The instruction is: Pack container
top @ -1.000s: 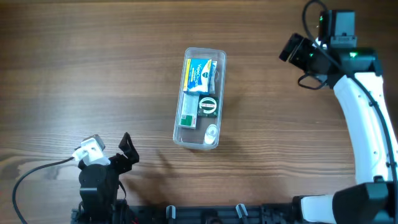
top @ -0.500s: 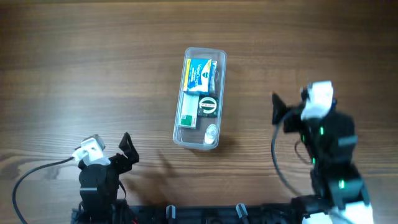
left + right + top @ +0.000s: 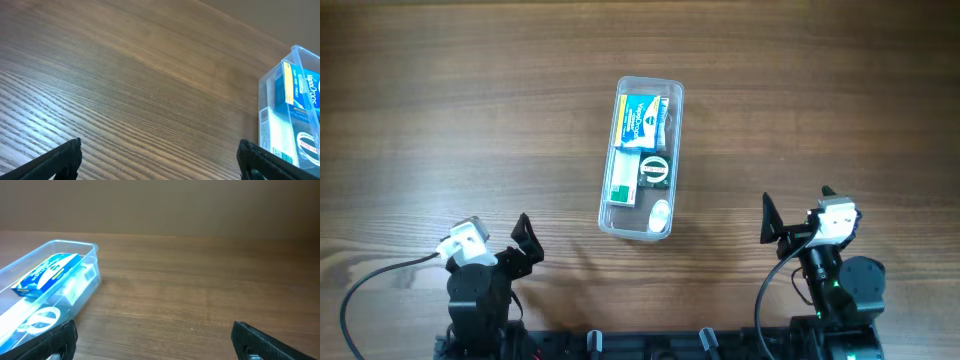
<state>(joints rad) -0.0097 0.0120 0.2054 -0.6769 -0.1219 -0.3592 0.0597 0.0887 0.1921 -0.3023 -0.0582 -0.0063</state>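
The clear plastic container [image 3: 676,160] lies lengthwise at the table's centre. It holds a blue and yellow box [image 3: 640,121], a white and green box [image 3: 623,178], a square dark box with a round white logo [image 3: 654,171] and a small clear bottle [image 3: 660,215]. It also shows at the right edge of the left wrist view [image 3: 296,50] and at the left of the right wrist view [image 3: 95,275]. My left gripper [image 3: 522,240] is open and empty at the front left. My right gripper [image 3: 790,218] is open and empty at the front right. Both are well apart from the container.
The wooden table [image 3: 470,110] carries nothing else. Black arm bases and cables sit along the front edge [image 3: 650,342].
My right arm has swung from the far right back corner down to the front right, folding back near its base. The left arm and the container have not moved.
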